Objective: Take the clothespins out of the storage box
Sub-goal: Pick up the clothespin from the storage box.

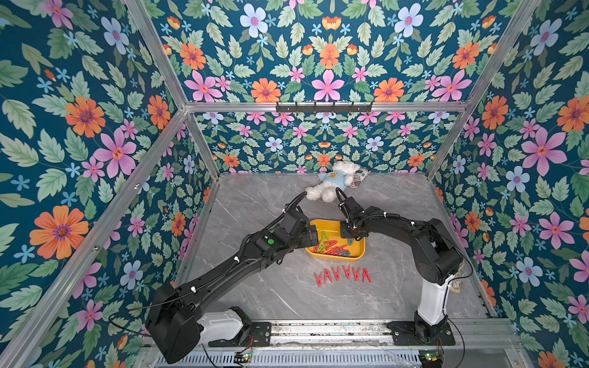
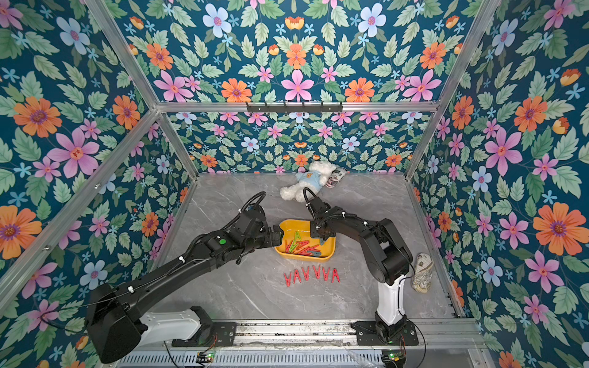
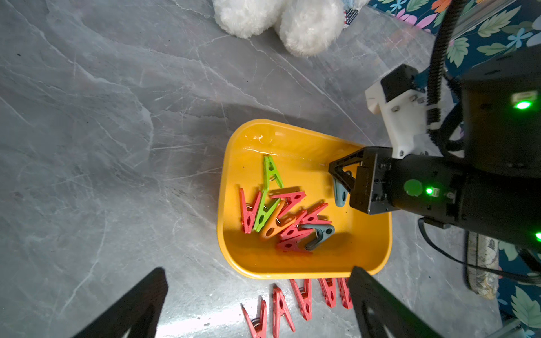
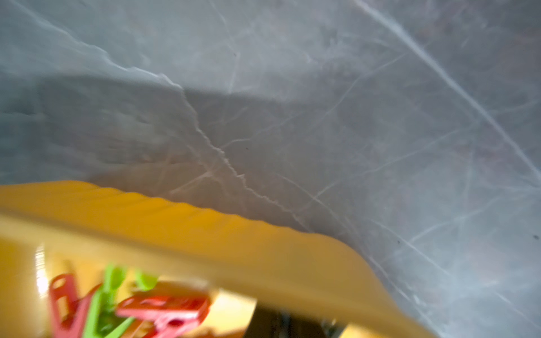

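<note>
The yellow storage box (image 1: pixel 334 257) sits mid-table in both top views. A loose pile of red, green, orange and grey-blue clothespins (image 3: pixel 281 216) lies inside it. Several red clothespins (image 1: pixel 342 274) stand in a row on the table in front of the box. My right gripper (image 3: pixel 339 175) hangs over the box's right side, shut on a grey-blue clothespin (image 3: pixel 340 196) that dangles just above the floor of the box. My left gripper (image 1: pixel 314 235) is open at the box's left end, holding nothing. The right wrist view is blurred and shows the box rim (image 4: pixel 205 228).
A white plush bear (image 1: pixel 334 181) lies at the back of the grey marble table, with a small checked object (image 1: pixel 360 176) beside it. A patterned cloth bundle (image 2: pixel 422 272) lies by the right wall. Floral walls with metal frames enclose the table.
</note>
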### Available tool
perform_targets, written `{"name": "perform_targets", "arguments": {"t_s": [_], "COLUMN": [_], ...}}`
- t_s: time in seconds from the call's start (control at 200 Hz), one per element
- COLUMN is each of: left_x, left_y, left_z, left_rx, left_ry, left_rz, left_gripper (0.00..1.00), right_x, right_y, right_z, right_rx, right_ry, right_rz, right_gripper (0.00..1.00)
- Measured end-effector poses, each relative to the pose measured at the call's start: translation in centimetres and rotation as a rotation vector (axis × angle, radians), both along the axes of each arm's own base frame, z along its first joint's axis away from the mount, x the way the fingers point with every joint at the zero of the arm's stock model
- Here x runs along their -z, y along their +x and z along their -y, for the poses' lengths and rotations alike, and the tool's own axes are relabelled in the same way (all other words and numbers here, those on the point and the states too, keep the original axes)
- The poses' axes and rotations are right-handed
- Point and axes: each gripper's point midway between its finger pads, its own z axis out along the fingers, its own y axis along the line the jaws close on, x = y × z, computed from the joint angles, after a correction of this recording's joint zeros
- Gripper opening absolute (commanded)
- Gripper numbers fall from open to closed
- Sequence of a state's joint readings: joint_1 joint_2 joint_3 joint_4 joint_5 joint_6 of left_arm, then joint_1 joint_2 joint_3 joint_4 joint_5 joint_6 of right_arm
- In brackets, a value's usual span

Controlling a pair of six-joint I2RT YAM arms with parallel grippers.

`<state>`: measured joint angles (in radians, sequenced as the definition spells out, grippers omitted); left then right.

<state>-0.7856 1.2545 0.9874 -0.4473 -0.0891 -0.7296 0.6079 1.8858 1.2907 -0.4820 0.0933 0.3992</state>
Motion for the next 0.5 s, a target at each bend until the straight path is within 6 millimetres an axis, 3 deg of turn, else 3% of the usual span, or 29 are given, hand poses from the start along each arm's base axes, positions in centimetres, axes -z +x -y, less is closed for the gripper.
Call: {"name": "perform_targets", "arguments": {"t_s": [0.215,0.5], "left_x": [0.0,0.1], "left_y": [-0.2,-0.2], "left_z": [0.7,2.0], "left_rx": [0.043,0.101], "left_ry": [-0.016,-0.040], "left_rz": [0.000,-0.002], "left_gripper": [1.00,1.00], "right_x": [-3.4,-6.7], "right_y": [-1.6,-5.9], "right_z": [-0.2,1.9], "right_rx": [0.021,0.069], "right_ry": [0.052,0.118], "right_rz": [0.037,0.078], "right_gripper": [0.07,0.07]}}
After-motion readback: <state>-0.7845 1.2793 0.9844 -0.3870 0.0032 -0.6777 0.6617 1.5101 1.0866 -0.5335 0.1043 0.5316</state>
